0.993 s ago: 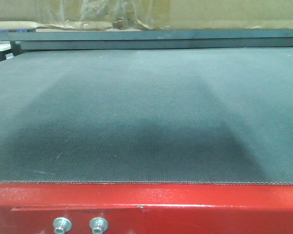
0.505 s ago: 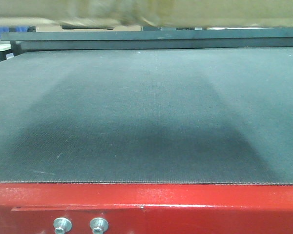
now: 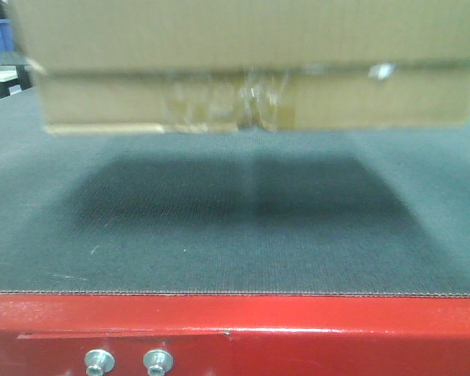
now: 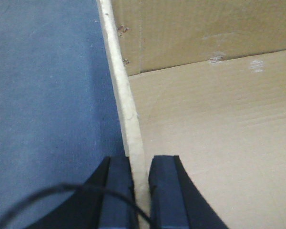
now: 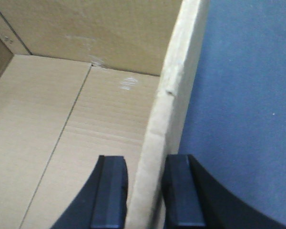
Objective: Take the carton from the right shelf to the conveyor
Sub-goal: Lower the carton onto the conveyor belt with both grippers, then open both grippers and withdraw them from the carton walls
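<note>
**A:** While the carton [image 3: 251,70] hangs blurred just above the conveyor belt [image 3: 235,235], with its shadow beneath, we fear one side dropping first and skewing it.

**B:** Left wrist: the left gripper [image 4: 140,167] pinches the carton's side wall, with the belt beside it. Such a thin rim grip could slip or buckle.

**A:** Right wrist: the right gripper [image 5: 145,167] clamps the opposite wall likewise. The front view crops the carton's top, and neither arm shows there.

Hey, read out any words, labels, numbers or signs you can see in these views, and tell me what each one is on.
None: no view shows any readable text.
Carton: plain brown, with only crinkled tape and a small blurred white mark that cannot be read as writing.
Conveyor: no markings.
Left end effector and right end effector: no labels.
</note>
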You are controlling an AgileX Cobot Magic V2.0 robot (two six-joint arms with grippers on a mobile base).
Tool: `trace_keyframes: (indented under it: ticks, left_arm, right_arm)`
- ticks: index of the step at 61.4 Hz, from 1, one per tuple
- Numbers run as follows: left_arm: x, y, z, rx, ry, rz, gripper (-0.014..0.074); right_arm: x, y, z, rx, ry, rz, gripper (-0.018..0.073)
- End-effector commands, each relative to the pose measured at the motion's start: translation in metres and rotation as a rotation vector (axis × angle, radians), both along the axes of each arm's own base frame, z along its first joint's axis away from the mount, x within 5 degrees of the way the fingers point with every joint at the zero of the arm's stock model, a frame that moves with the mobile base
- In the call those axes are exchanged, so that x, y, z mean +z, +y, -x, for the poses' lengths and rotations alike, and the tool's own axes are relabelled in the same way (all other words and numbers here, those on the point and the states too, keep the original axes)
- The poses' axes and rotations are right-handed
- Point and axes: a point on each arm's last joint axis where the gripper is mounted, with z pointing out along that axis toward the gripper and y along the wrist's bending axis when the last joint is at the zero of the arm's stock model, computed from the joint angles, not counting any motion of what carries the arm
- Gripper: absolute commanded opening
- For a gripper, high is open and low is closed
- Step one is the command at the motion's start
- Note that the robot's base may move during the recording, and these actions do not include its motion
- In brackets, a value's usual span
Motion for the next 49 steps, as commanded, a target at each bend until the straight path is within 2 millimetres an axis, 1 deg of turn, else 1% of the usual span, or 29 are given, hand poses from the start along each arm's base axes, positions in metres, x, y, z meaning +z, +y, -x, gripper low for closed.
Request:
trace_keyframes:
  ticks: [1,10,13,16,19,22,25,29,30,32,36,40,45,49]
  left_arm:
    - [-0.004,-0.012,-0.012,-0.051,-0.047,0.036,-0.0017]
    - [-0.027,-0.021,-0.032,-0.053,-0.018,-0.009,-0.0015]
    - [-0.033,-0.023,-0.038,-0.051,-0.009,-0.029,-0.0005]
    - [-0.038,-0.024,-0.041,-0.049,-0.002,-0.045,0.0038]
    - [-0.042,-0.025,-0.044,-0.049,0.006,-0.051,0.0094]
    - [-0.042,-0.025,-0.044,-0.049,0.006,-0.052,0.0172]
    - [-0.042,-0.025,-0.044,-0.050,0.003,-0.051,0.0299]
    - [-0.041,-0.025,-0.044,-0.051,-0.002,-0.049,0.0433]
    - [-0.039,-0.025,-0.044,-0.051,-0.006,-0.047,0.0465]
    - [-0.038,-0.025,-0.043,-0.050,-0.007,-0.046,0.0538]
    - [-0.030,-0.023,-0.041,-0.043,-0.014,-0.039,0.0617]
    - [-0.023,-0.021,-0.038,-0.037,-0.017,-0.031,0.0605]
    - [-0.009,-0.016,-0.028,-0.028,-0.030,-0.023,0.0587]
    - [0.004,-0.009,-0.018,-0.019,-0.053,-0.024,0.0562]
  right_arm:
    - [-0.004,0.003,-0.016,-0.016,-0.058,-0.014,-0.0060]
    - [-0.022,0.005,-0.032,-0.021,-0.023,0.026,-0.0051]
    - [-0.026,0.006,-0.035,-0.021,-0.016,0.030,-0.0019]
    - [-0.028,0.006,-0.037,-0.022,-0.011,0.034,0.0034]
    - [-0.030,0.007,-0.038,-0.022,-0.009,0.034,0.0129]
    - [-0.030,0.006,-0.039,-0.023,-0.012,0.037,0.0253]
    - [-0.030,0.006,-0.040,-0.025,-0.018,0.041,0.0370]
    - [-0.029,0.006,-0.040,-0.027,-0.030,0.043,0.0545]
    - [-0.028,0.006,-0.039,-0.027,-0.032,0.043,0.0571]
    - [-0.026,0.005,-0.039,-0.028,-0.039,0.042,0.0575]
    - [-0.022,0.005,-0.036,-0.029,-0.051,0.039,0.0564]
    - [-0.017,0.004,-0.032,-0.029,-0.067,0.034,0.0549]
    - [-0.006,-0.002,-0.024,-0.041,-0.097,0.027,0.0518]
    - [0.006,-0.011,-0.015,-0.059,-0.127,0.020,0.0454]
